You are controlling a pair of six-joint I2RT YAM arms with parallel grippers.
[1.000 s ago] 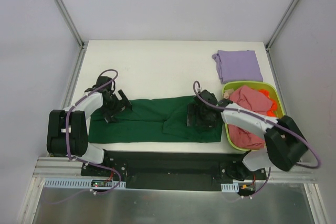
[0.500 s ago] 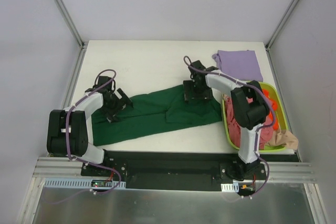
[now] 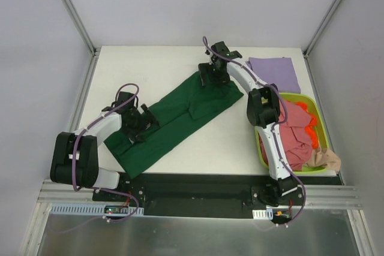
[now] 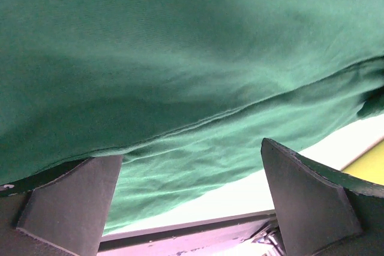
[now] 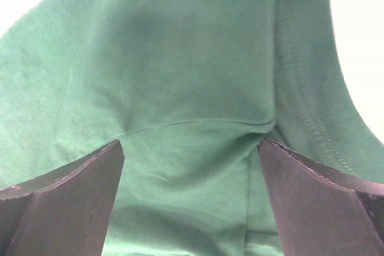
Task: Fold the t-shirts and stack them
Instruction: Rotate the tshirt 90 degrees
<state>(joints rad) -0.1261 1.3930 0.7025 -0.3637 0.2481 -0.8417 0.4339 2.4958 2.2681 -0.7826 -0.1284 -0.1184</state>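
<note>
I am watching my left gripper [image 3: 137, 125] sitting wide open, gripping nothing, over the near end of the dark green t-shirt [image 3: 180, 115], which is lying diagonally and looking only partly folded. The pinkish-red t-shirt [image 3: 294, 130] and beige t-shirt [image 3: 324, 159] are waiting unfolded in the basket [image 3: 300, 96]. My right gripper [image 3: 213, 75] is spreading equally wide over the far end, holding nothing. Only 1 shirt, the lilac t-shirt [image 3: 275, 74], is lying folded beyond.

No readable text, labels or numbers anywhere — none.
</note>
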